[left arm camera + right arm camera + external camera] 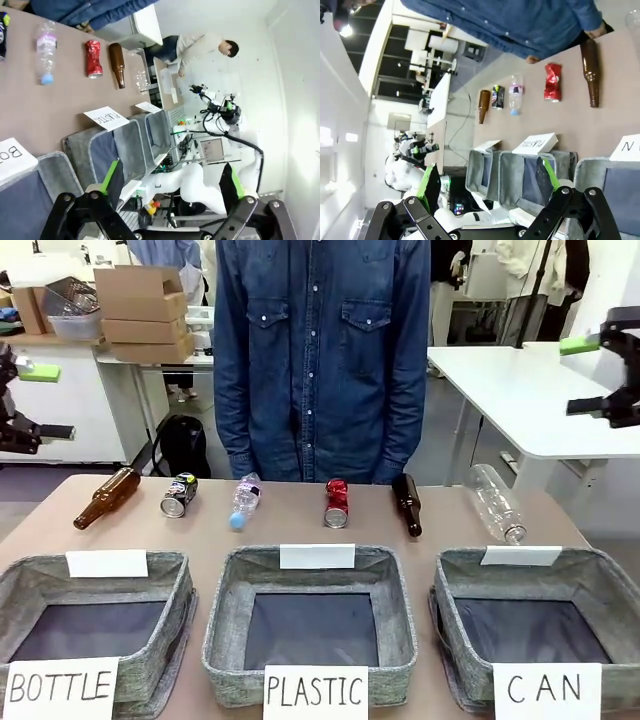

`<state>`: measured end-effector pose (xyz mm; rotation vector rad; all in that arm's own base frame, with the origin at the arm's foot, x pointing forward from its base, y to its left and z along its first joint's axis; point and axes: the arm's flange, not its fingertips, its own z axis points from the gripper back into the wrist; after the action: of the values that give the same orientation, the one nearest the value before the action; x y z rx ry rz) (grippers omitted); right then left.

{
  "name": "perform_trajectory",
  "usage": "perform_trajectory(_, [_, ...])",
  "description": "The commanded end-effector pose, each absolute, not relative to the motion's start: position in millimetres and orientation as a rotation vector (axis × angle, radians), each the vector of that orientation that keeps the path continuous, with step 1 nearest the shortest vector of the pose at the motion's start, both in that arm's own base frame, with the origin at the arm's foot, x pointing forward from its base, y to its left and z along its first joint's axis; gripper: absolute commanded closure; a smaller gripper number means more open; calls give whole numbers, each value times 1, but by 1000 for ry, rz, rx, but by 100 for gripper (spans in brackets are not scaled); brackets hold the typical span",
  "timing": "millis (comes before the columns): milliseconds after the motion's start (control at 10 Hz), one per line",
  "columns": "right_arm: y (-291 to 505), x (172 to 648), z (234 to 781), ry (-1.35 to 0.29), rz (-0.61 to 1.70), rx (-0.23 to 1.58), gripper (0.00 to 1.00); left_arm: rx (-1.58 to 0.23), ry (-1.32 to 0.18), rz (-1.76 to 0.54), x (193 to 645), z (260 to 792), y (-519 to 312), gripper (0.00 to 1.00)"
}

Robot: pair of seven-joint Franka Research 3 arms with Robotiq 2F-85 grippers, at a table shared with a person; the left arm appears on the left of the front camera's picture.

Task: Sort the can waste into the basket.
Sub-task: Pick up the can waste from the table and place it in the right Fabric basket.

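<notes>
A row of waste lies along the far side of the brown desk (300, 535), in front of a person in a blue denim shirt (320, 350). The crushed shiny red drink can (336, 503) lies near the middle of the row, between a small clear plastic bottle with a blue cap (244, 500) and a dark brown glass bottle (407, 504). The crushed black drink can with a yellow-green logo (179, 494) lies toward the robot's left, between that small bottle and a second brown glass bottle (106, 498). A larger clear plastic bottle (495, 503) ends the row on the right.

Three bins line the near edge. The grey woven-fabric basket (460, 562) with the handwritten white sign "CAN" (546, 690) sits at the robot's right, its dark bottom showing, well apart from both cans. Beside it stand the like bins signed "PLASTIC" (225, 620) and "BOTTLE" (170, 580).

The left hand (62, 401) hangs raised off the desk's left side, green-padded fingers spread apart and holding nothing. The right hand (578, 375) hangs high at the right, likewise wide open and holding nothing.
</notes>
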<state>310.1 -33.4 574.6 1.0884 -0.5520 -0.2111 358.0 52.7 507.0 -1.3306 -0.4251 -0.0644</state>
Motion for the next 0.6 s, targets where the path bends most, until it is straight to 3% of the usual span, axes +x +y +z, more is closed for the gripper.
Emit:
perform_trajectory(0, [-15,308,580,-534,-129,1096,0,-1308,-453,-152,348,532,53,0])
perform_trajectory(500, [-8,303,580,-509,-151,1080,0,-1308,-453,-152,348,532,53,0])
